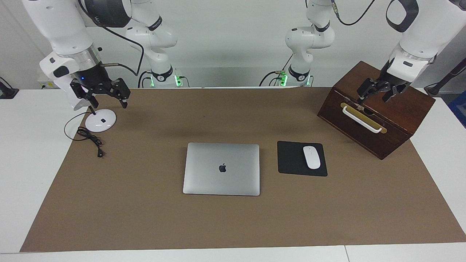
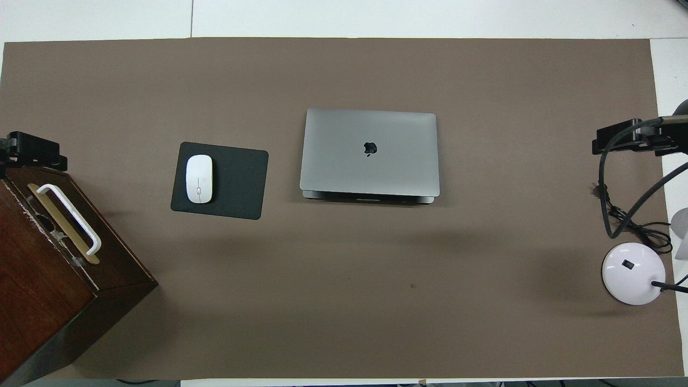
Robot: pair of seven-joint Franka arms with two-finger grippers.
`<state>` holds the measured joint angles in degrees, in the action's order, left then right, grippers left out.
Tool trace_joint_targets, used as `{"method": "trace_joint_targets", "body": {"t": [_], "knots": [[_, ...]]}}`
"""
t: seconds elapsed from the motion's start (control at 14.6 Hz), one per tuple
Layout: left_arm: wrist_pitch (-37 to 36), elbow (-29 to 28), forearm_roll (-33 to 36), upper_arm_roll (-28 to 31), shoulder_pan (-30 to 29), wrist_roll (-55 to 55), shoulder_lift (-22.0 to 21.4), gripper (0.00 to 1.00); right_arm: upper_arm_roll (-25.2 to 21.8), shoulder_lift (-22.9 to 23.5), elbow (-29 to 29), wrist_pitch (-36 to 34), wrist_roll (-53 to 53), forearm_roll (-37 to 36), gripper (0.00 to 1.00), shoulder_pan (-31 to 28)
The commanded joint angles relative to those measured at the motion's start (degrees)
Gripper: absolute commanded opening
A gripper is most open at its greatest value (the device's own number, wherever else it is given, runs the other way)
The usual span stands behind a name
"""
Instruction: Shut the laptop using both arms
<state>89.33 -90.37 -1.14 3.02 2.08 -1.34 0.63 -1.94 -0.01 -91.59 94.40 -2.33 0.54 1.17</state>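
Note:
The silver-grey laptop (image 1: 221,168) lies in the middle of the brown mat with its lid down and the apple logo up. In the overhead view the laptop (image 2: 370,152) shows a thin dark gap along the edge nearest the robots. My right gripper (image 1: 108,103) hangs open and empty over the white lamp's end of the mat, well away from the laptop. My left gripper (image 1: 376,97) hangs open and empty over the wooden box. Only their tips show in the overhead view: left gripper (image 2: 32,150), right gripper (image 2: 629,137). Neither touches the laptop.
A black mouse pad (image 1: 291,160) with a white mouse (image 1: 311,157) lies beside the laptop toward the left arm's end. A dark wooden box (image 1: 400,109) with a white handle stands at that end. A white lamp base (image 1: 101,120) and black cable (image 1: 91,140) sit at the right arm's end.

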Motion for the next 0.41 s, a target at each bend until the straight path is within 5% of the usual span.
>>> {"method": "trace_joint_targets", "body": {"t": [0.0, 0.34], "knots": [[-1.3, -0.8, 0.0, -0.3, -0.4, 0.1, -0.9, 1.00, -0.4, 0.2, 0.6, -1.1, -1.2, -0.3, 1.00, 0.5], [-1.6, -0.8, 0.0, -0.4, -0.5, 0.2, -1.0, 1.00, -0.4, 0.2, 0.6, -1.0, -1.2, -0.3, 1.00, 0.5]]}}
